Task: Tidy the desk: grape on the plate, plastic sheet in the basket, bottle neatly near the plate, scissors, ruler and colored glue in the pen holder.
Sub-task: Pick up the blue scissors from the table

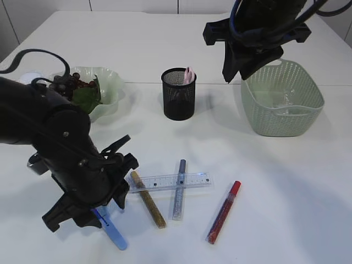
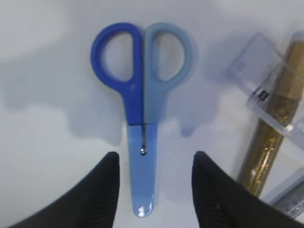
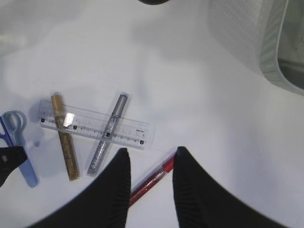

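- Between the spread fingers of the left gripper (image 2: 152,190) lie the scissors (image 2: 141,118), flat on the table (image 1: 275,181), blade sheath nearest the wrist and both handle loops pointing away from it. The jaws stand apart and hold nothing yet.
- Closing here would, I judge, pinch only the slim sheath. A thin, smooth, flat piece may slide out between the pads, or the heavier handle end may swing down once lifted.
- Just off the left gripper's right finger lie the gold glue pen (image 2: 270,123) and the clear ruler (image 2: 266,80) across it. Any sideways drift during descent could nudge them and shift the pile.
- Fingers driven too low would jam on the tabletop, since the scissors offer little height to get under.
- Well ahead of that gripper stands the pen holder (image 1: 179,93), narrow-mouthed and with something pink already inside; a tilted scissors could catch its rim or tip it.
- High beside the basket (image 1: 283,99) hangs the right gripper (image 3: 151,190), jaws apart and empty, the red glue pen (image 3: 149,179) showing below them, the silver one (image 3: 108,135) under the ruler.
- Grapes (image 1: 74,83) already sit on the plate (image 1: 113,82); no bottle can be made out.
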You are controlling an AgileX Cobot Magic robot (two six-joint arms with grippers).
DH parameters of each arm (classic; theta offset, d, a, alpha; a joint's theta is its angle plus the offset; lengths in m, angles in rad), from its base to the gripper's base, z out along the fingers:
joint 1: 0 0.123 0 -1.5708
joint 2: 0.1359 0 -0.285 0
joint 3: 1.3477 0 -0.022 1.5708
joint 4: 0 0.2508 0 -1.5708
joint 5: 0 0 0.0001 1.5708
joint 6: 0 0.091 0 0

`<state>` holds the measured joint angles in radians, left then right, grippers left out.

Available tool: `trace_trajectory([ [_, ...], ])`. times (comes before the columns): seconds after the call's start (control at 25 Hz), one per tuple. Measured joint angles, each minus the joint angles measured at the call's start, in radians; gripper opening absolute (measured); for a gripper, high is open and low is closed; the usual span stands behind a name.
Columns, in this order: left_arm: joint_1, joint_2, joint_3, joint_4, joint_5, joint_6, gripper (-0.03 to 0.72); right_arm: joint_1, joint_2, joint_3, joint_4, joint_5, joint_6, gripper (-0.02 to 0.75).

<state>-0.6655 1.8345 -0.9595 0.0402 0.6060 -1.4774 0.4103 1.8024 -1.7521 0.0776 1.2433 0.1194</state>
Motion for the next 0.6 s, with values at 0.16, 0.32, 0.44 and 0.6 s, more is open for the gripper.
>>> trace_trajectory([
  [0.16, 0.012, 0.036, -0.071, -0.002, 0.056, 0.0, 0.363, 0.0, 0.0, 0.0, 0.0, 0.0, -0.005, 0.26],
  [0.32, 0.027, 0.045, -0.128, -0.004, 0.15, 0.021, 0.363, 0.0, 0.0, 0.0, 0.004, 0.0, -0.005, 0.26],
  [0.44, 0.053, 0.045, -0.139, -0.074, 0.189, 0.107, 0.363, 0.0, 0.0, 0.0, 0.006, 0.0, -0.005, 0.26],
  [0.6, 0.083, 0.045, -0.139, -0.109, 0.268, 0.169, 0.363, 0.0, 0.0, 0.0, 0.008, 0.0, -0.007, 0.26],
])
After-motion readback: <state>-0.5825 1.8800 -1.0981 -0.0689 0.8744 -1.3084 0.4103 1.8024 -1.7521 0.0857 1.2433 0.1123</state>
